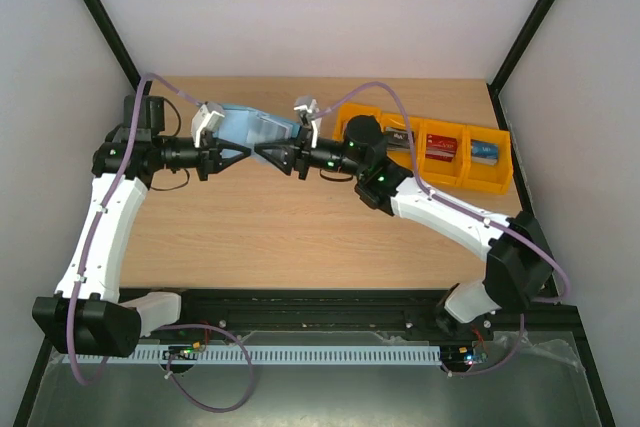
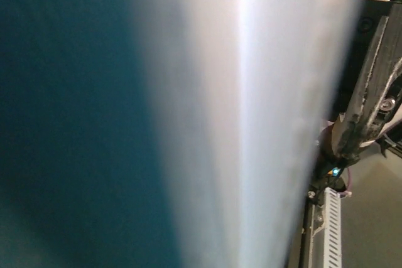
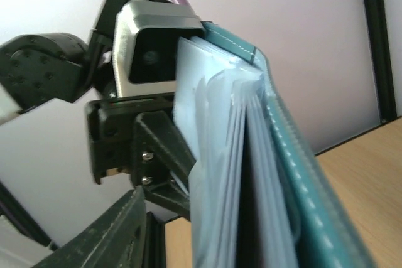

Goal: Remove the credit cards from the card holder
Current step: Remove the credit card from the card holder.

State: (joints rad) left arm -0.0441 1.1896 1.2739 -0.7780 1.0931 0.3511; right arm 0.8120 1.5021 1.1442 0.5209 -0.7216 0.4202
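— Which step are you on?

— Emptying the card holder (image 1: 250, 127). I have it up off the table (image 1: 300, 237), between my two arms at the far middle. My left end effector (image 1: 237, 152) is pressed together on the edge of its pale inner pockets (image 3: 213, 155). Of my right end effector (image 1: 266, 153) I see only one finger (image 3: 119, 230) beside those pockets, but the end effector is spread, not gripping.

— Are there cards inside it?

— Some cards (image 1: 440, 150) lie in the orange bins (image 1: 465, 182) to the right. A dark strip (image 3: 251, 218) between the pockets may be another; I can't be sure.

— And next?

— I judge the left must hold firm while the right closes on the holder, and then let go.
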